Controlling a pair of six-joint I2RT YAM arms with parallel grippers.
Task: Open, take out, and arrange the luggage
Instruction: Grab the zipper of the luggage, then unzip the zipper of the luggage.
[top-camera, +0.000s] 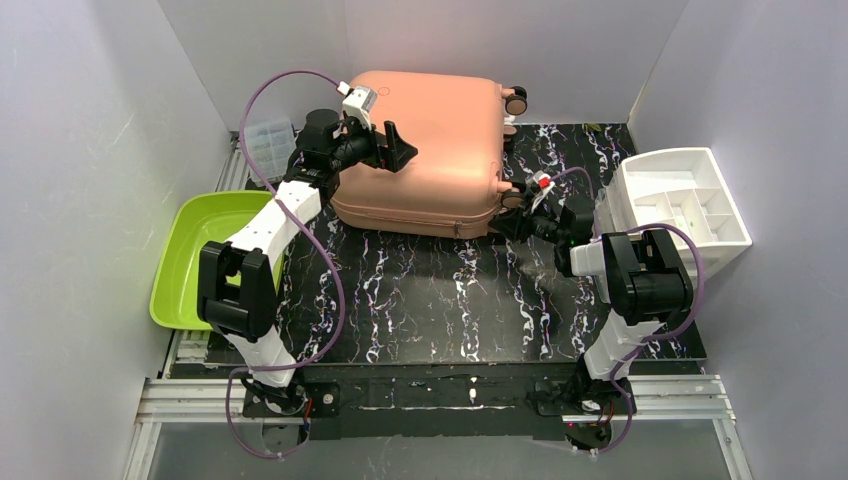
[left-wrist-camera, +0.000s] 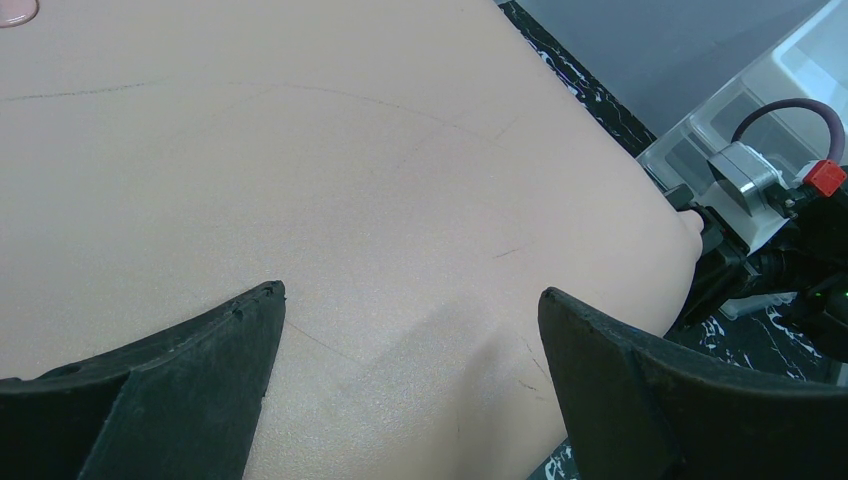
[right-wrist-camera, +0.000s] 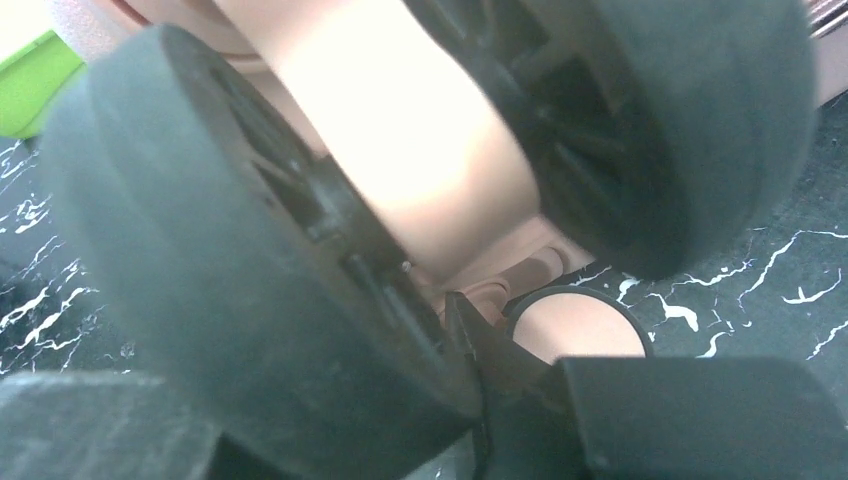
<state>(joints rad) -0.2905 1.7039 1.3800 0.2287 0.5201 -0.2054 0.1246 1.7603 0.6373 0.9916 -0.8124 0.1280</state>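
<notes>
The luggage (top-camera: 430, 140) is a salmon-pink hard-shell case lying flat and closed at the back of the marbled table. Its shell (left-wrist-camera: 350, 150) fills the left wrist view. My left gripper (top-camera: 400, 148) hovers over the case's left part, open, with only bare shell between its jaws (left-wrist-camera: 412, 300). My right gripper (top-camera: 515, 205) is at the case's near right corner. There a black wheel (right-wrist-camera: 230, 250) fills the gap between its jaws (right-wrist-camera: 330, 370) and touches the right finger (right-wrist-camera: 500, 360). The left finger is mostly hidden under the wheel. A second wheel (right-wrist-camera: 660, 130) sits just beyond.
A lime-green tray (top-camera: 190, 250) lies at the table's left edge. A white drawer organizer (top-camera: 680, 205) stands at the right. A small clear box (top-camera: 268, 140) sits at the back left. Grey walls close in on three sides.
</notes>
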